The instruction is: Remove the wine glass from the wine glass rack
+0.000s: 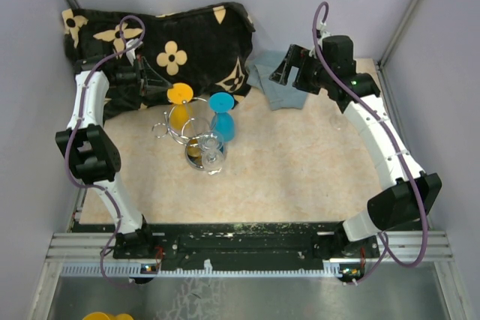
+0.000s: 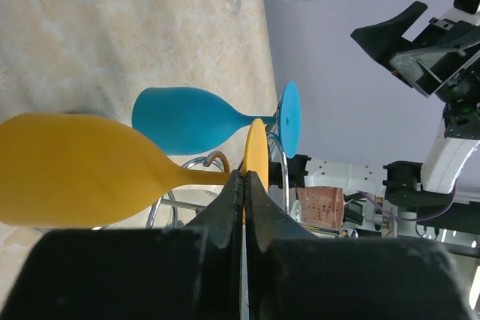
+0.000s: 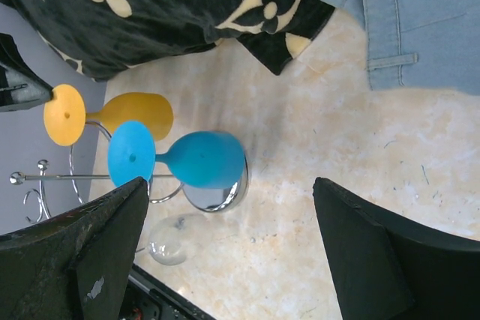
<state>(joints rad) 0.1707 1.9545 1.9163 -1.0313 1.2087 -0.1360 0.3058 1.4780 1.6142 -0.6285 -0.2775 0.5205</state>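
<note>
Finding, nearest the arm bases, a clear glass hanging bowl-down on the wine glass rack at mid-table, with a blue glass and the yellow wine glass hooked just behind it. Pinching the yellow foot's rim with the left gripper, fingers pressed almost together. Farther back, hovering with the right gripper spread wide above a denim cloth, holding nothing.

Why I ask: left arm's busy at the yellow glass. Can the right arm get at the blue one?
Probably yes: the right gripper is open, and only the denim cloth and bare table lie between it and the blue glass.
</note>
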